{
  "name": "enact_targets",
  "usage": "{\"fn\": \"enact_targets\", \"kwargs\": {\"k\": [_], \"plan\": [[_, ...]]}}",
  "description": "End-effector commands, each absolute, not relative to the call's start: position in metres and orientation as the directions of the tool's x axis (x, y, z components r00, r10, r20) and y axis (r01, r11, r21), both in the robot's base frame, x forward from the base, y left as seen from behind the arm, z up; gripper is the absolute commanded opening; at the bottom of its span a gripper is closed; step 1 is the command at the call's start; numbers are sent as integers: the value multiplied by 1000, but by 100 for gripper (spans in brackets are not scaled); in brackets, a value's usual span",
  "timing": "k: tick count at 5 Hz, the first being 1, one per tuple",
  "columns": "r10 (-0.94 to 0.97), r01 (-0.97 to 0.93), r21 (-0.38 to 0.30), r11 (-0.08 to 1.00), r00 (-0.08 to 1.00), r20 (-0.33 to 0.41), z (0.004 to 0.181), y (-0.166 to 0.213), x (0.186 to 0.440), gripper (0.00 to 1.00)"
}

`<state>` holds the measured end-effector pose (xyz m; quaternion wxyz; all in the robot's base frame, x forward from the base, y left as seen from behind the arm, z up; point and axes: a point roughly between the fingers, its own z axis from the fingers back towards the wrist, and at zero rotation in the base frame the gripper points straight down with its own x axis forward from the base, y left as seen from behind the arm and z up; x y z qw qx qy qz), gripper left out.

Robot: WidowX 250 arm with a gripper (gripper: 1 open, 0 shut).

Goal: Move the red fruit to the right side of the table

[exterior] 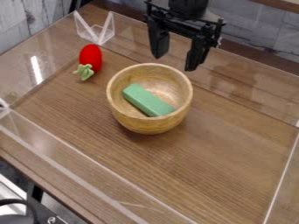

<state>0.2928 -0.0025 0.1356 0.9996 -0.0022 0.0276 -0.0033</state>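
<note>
Because the gripper (180, 50) hung at the far side of the table (233, 166) with its fingers spread wide and empty, nothing had been picked up yet. The red fruit (90, 59) lay on the far left, near the clear wall (41, 48) and apart from the wooden bowl (149, 97). The likely trouble was the reach: dropping toward the fruit, a finger might clip the bowl's rim or the wall, or nudge the small fruit so it rolled away before the fingers closed. The bowl sat near the middle and held a green block (149, 100), lying tilted inside it.
</note>
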Motion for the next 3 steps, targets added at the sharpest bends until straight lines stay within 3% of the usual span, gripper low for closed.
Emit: {"fn": "enact_targets", "kwargs": {"k": [1, 3], "plan": [[-5, 4, -8, 1000, 997, -71, 130, 2, 290, 100], [24, -24, -10, 1000, 1000, -14, 150, 50, 304, 100]]}}
